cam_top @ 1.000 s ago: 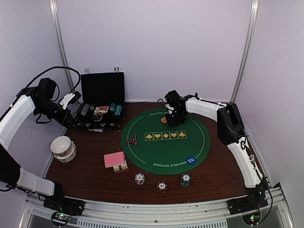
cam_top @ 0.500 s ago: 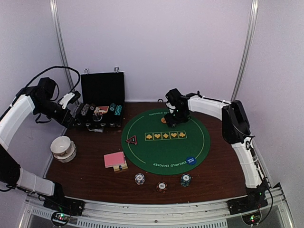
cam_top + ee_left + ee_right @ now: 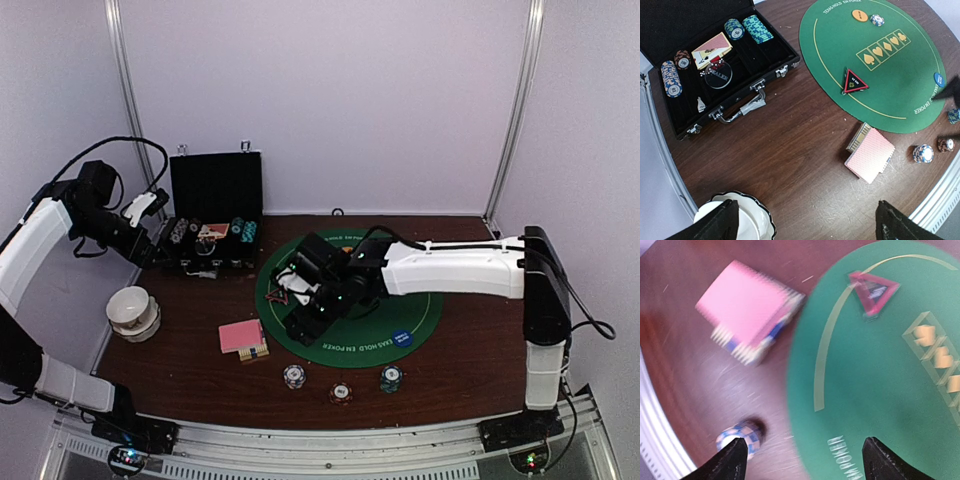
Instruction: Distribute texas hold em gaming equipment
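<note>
Now the right arm (image 3: 450, 270) has swung near the triangle marker (image 3: 855, 81).

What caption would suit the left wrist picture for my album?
Open left claw above the chip case, pink cards and green mat with its triangle marker.

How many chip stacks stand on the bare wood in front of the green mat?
3: a white-blue stack nearest the pink cards, a dark stack in the middle, a teal stack on the right. None looks hidden.
</note>
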Controlling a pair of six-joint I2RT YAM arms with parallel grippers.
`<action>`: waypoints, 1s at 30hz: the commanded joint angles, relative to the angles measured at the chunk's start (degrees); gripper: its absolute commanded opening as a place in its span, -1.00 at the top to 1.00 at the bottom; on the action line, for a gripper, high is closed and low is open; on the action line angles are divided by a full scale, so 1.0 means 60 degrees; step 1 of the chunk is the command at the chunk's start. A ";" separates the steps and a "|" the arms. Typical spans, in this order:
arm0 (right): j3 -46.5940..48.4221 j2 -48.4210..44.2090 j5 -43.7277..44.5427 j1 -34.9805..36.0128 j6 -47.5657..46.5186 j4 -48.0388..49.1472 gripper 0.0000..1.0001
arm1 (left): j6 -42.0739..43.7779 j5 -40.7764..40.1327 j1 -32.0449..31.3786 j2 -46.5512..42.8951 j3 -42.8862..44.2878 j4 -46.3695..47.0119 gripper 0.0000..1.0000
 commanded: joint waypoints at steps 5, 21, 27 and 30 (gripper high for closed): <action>-0.0220 0.0395 -0.1021 0.1040 -0.0113 0.0114 -0.72 | 0.0114 0.0181 -0.0013 -0.0107 0.0241 -0.0018 -0.95; 0.0196 0.1355 -0.1120 0.1380 -0.0640 -0.0200 -0.57 | 0.0095 0.0230 -0.0015 -0.0163 0.0255 -0.0019 -0.95; 0.0210 0.1502 -0.1205 0.1397 -0.0646 -0.0175 -0.44 | 0.0092 0.0229 -0.0023 -0.0167 0.0263 -0.0013 -0.95; 0.0210 0.1553 -0.1246 0.1408 -0.0637 -0.0164 -0.39 | 0.0098 0.0217 -0.0024 -0.0169 0.0260 -0.0011 -0.95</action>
